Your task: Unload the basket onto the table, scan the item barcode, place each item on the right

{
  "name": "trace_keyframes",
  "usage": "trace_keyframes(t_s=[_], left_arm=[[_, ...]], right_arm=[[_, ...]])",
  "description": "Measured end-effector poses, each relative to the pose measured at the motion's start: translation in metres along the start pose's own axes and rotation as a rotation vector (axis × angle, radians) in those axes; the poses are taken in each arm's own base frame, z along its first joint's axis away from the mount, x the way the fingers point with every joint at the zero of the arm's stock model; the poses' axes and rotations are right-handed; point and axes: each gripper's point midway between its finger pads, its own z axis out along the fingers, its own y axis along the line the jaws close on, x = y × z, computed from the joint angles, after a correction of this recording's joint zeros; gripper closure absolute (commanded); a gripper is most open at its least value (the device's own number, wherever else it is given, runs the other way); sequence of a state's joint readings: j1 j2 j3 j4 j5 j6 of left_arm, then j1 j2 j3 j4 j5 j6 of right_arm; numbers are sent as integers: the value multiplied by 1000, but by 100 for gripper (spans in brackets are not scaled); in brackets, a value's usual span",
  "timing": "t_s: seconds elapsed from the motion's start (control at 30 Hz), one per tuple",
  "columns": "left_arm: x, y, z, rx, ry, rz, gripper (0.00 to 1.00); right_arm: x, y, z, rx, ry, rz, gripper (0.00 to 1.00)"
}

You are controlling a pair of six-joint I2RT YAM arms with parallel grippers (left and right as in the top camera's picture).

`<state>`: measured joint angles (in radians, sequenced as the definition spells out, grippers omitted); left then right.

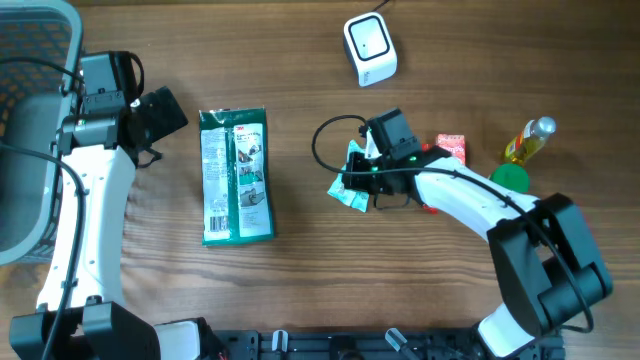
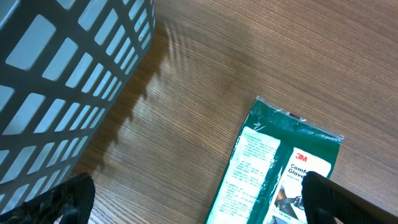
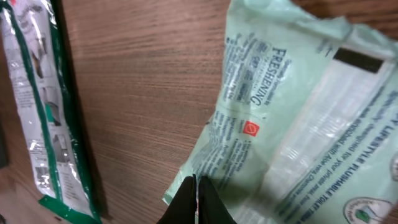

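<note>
Overhead: one scanner (image 1: 370, 48). One wipes pack (image 1: 347, 196) sits mid-table, well apart from the scanner, its edge pinched by the right gripper (image 1: 358, 180). One glove pack (image 1: 235, 176), one bottle (image 1: 527, 143), one red box (image 1: 452, 148), one basket (image 1: 30, 130). The left gripper (image 1: 165, 112) is spread and empty.
Left wrist: the glove pack reads "3M".
Right wrist: the wipes read "FRESHENING", "FLUSHABLE".
</note>
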<state>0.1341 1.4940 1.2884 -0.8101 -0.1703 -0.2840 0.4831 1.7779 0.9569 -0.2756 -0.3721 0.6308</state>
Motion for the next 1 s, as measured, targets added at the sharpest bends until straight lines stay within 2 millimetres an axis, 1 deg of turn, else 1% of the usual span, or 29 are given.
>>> trace_keyframes(t_s=[0.07,0.23,0.27,0.3,0.37,0.43,0.5,0.53,0.57,0.6,0.67,0.77,0.83,0.9,1.0], left_arm=[[0,0,0,0,0,0,0],[0,0,0,0,0,0,0],[0,0,0,0,0,0,0],[0,0,0,0,0,0,0],[0,0,0,0,0,0,0],[0,0,0,0,0,0,0],[0,0,0,0,0,0,0],[0,0,0,0,0,0,0],[0,0,0,0,0,0,0],[0,0,0,0,0,0,0],[0,0,0,0,0,0,0],[0,0,0,0,0,0,0],[0,0,0,0,0,0,0],[0,0,0,0,0,0,0],[0,0,0,0,0,0,0]], right_arm=[[2,-1,3,6,7,-1,96],[2,-1,2,7,10,-12,95],[2,0,1,8,15,-26,92],[-3,2,-3,9,17,-31,86],[-17,6,-14,8,4,-52,80],[-37,8,-30,6,-44,-71,71],[-59,1,-44,27,-107,-71,69],[-66,-6,-48,49,-133,-68,70],[-74,-17,-52,84,-160,-61,70],[-80,-26,-55,111,-178,-58,70],[-85,-33,-57,136,-197,-62,70],[-90,-42,-51,171,-209,-66,70],[-88,-49,-44,188,-195,-59,70],[-78,-60,-36,219,-147,-40,70],[-61,-67,-34,244,-77,-16,70]])
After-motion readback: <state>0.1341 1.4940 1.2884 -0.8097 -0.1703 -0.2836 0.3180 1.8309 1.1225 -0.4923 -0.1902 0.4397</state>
